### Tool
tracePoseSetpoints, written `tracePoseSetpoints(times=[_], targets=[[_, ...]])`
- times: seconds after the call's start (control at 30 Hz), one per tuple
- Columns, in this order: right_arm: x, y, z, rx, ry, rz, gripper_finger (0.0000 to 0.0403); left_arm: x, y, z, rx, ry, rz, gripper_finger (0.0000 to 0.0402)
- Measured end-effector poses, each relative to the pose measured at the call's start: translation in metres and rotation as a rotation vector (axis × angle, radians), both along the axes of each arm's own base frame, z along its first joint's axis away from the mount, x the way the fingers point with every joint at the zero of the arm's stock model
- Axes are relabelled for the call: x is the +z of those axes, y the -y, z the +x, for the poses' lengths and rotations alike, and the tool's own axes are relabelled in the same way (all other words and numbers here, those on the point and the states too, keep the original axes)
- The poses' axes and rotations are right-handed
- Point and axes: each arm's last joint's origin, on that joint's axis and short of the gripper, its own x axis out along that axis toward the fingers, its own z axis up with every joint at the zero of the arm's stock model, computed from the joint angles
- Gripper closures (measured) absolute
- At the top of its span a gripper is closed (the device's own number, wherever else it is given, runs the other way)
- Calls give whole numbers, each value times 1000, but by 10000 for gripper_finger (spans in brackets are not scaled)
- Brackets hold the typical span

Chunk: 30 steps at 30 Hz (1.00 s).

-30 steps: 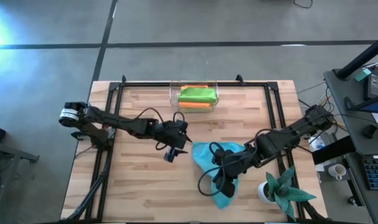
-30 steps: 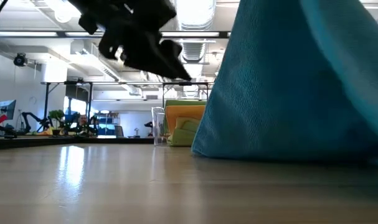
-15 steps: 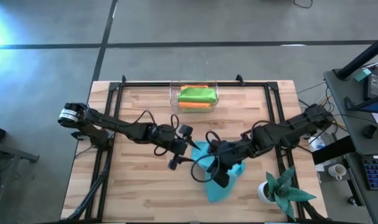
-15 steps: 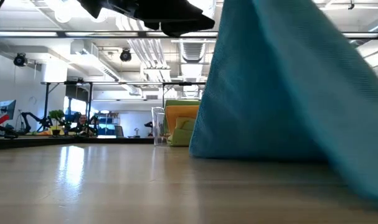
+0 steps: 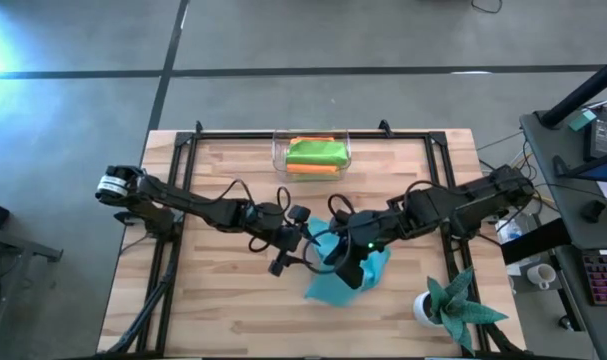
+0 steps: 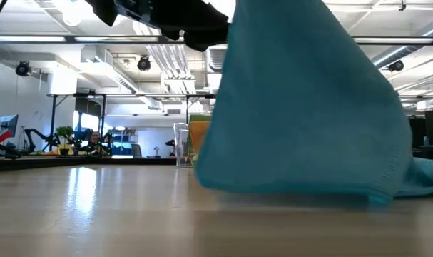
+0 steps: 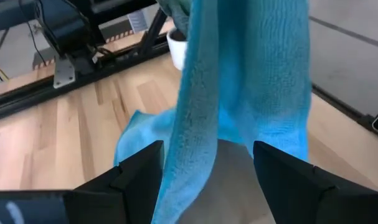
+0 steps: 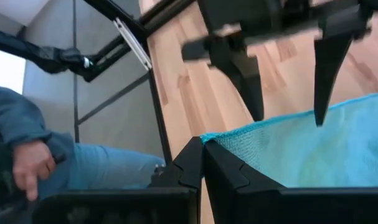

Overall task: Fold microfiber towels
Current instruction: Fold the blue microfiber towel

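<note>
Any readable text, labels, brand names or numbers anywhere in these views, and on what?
None can be read in any view.
The blue towel, the clear bin holding folded towels, and both arms show no legible marking.
Screens and signs in the room behind the table are too small to read.

A light wooden table [image 5: 223,300] with a black metal frame carries a clear container [image 5: 312,155] of folded towels at its far edge, a potted plant [image 5: 453,305] near one corner, and a blue towel's [image 5: 343,285] lower end.
</note>
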Motion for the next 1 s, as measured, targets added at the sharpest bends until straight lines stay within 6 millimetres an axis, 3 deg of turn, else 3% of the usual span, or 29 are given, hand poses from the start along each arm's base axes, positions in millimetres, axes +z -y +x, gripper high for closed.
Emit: tracePoseSetpoints(times=[0.37, 0.67, 1.0], targets=[[28, -1, -1, 24, 109, 12, 394, -4, 0, 2, 5, -11, 4, 177], [47, -10, -7, 98, 161, 36, 394, -6, 0, 2, 5, -17, 5, 257], [58, -24, -20, 165, 144, 48, 394, -27, -2, -9, 5, -190, 32, 333]])
